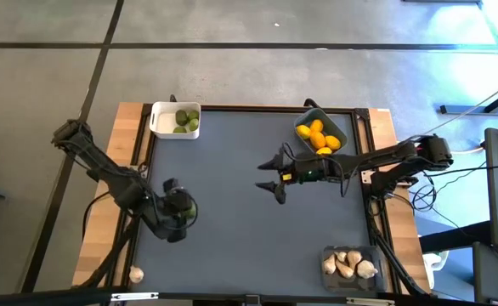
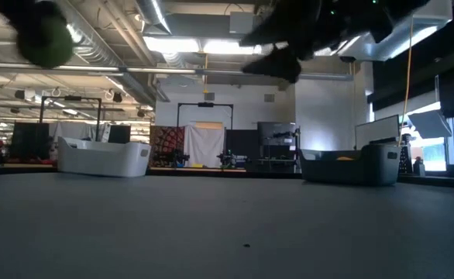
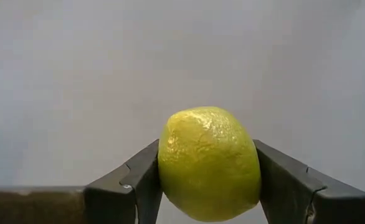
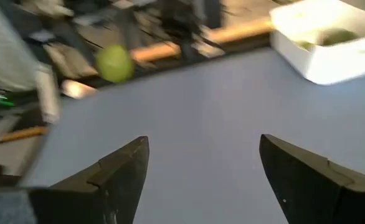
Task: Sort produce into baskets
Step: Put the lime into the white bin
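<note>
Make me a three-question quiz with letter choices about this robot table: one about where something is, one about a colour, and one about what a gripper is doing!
1. Where do the whitish garlic bulbs lie?
A. in the clear see-through tray
B. in the white rounded tray
C. in the blue-grey deep tray

2. What colour are the fruits in the blue-grey tray?
A. purple
B. yellow-orange
C. white

3. What is the left gripper doing?
A. lying on the table
B. hanging empty
C. clamping a green roundish fruit

Answers: 1 A, the high view shows the bulbs in the clear tray at the near right corner. 2 B, yellow-orange fruits fill it. 3 C, the left wrist view shows both fingers pressing the fruit's sides.
</note>
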`<state>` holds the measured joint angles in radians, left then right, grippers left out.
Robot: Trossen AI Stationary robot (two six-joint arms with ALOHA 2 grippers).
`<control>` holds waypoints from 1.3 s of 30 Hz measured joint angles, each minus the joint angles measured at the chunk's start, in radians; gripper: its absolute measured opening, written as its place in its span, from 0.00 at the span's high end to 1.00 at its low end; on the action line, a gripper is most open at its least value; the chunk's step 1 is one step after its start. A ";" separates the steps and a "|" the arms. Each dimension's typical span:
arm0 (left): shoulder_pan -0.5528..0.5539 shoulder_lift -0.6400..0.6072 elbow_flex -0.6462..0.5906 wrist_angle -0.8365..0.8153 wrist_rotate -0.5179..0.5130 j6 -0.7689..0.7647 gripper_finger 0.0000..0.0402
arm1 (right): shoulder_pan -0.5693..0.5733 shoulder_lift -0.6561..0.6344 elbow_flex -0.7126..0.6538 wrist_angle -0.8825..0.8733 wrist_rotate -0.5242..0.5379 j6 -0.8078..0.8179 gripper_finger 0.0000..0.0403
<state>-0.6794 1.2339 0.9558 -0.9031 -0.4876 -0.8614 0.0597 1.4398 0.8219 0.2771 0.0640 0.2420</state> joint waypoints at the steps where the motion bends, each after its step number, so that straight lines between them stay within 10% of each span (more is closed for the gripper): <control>1: 0.009 -0.005 0.000 0.033 -0.031 0.031 0.48 | 0.000 0.014 0.000 0.045 -0.036 0.000 0.25; 17: 0.146 -0.001 0.000 0.583 -0.243 0.479 0.48 | 0.044 0.160 0.050 0.387 -0.209 -0.118 0.25; 29: 0.201 -0.001 0.000 0.744 -0.242 0.412 0.48 | 0.177 0.160 0.129 0.376 0.125 -0.602 0.25; 39: 0.208 -0.001 0.000 0.791 -0.240 0.389 0.48 | 0.195 0.204 0.213 0.376 0.162 -0.797 0.25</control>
<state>-0.4713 1.2327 0.9562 -0.1123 -0.7272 -0.4722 0.2550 1.6442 1.0352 0.6534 0.2264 -0.5554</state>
